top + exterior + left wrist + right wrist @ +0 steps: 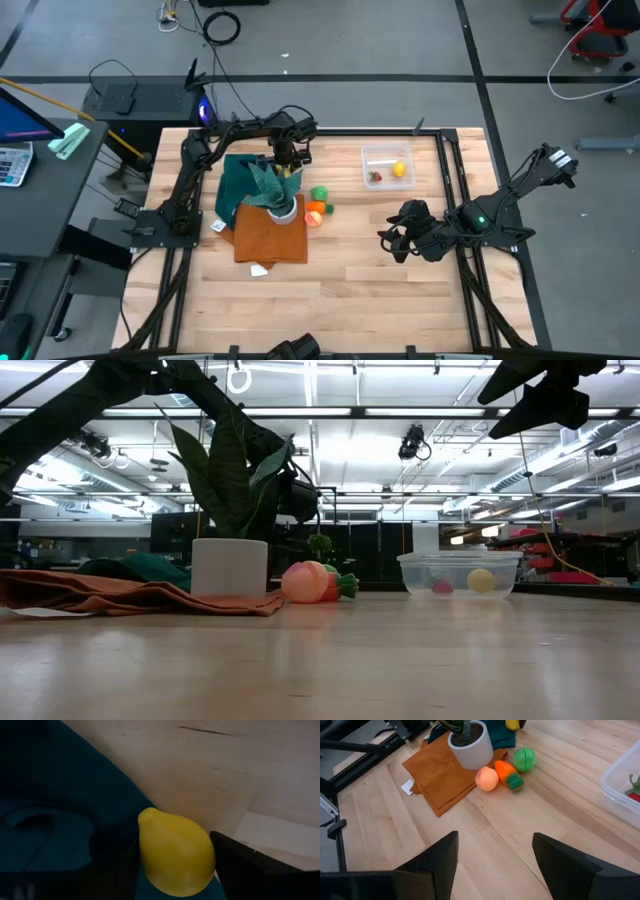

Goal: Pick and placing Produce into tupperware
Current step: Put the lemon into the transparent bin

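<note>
Now left gripper (175,870) jaws clasp yellow lemon (175,852); right gripper (495,865) jaws wide.

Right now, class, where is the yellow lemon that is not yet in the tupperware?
The yellow lemon sits between the left gripper's fingers, over the teal cloth just behind the potted plant.

Glossy yellow plastic lemon (176,854) – matt teal cloth (60,810), smooth wooden table (210,775).
</note>
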Controlling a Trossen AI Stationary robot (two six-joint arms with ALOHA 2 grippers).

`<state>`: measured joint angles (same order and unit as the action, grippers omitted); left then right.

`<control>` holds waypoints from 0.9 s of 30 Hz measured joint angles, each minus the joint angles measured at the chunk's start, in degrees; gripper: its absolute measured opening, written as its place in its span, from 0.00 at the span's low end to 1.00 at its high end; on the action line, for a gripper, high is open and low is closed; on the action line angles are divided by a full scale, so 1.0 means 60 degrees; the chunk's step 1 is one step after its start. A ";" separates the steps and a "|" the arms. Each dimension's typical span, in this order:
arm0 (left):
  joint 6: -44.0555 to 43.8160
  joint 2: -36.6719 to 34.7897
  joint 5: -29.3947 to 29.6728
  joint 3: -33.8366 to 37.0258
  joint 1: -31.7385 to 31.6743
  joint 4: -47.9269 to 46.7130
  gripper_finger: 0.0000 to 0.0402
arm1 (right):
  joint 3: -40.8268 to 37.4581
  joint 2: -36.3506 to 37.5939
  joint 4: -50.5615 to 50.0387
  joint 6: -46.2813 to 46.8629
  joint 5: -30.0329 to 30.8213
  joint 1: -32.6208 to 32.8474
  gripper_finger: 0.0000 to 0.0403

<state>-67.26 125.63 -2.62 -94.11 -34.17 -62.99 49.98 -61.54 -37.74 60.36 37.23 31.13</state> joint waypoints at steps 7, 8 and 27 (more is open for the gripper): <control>0.0292 -0.0001 0.0002 0.0000 0.0000 0.0132 0.54 | 0.0000 0.0000 0.0000 0.0005 0.0000 -0.0001 0.54; 0.0338 -0.0009 0.0002 -0.0004 0.0004 0.0224 0.54 | 0.0000 0.0000 0.0000 0.0006 0.0000 -0.0001 0.54; 0.1486 -0.0165 0.0157 -0.2318 -0.0171 -0.0209 0.55 | 0.0000 0.0004 0.0000 0.0008 0.0000 -0.0002 0.54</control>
<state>-58.35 124.64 -1.68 -108.01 -35.20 -64.24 49.97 -61.52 -37.73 60.40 37.23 31.12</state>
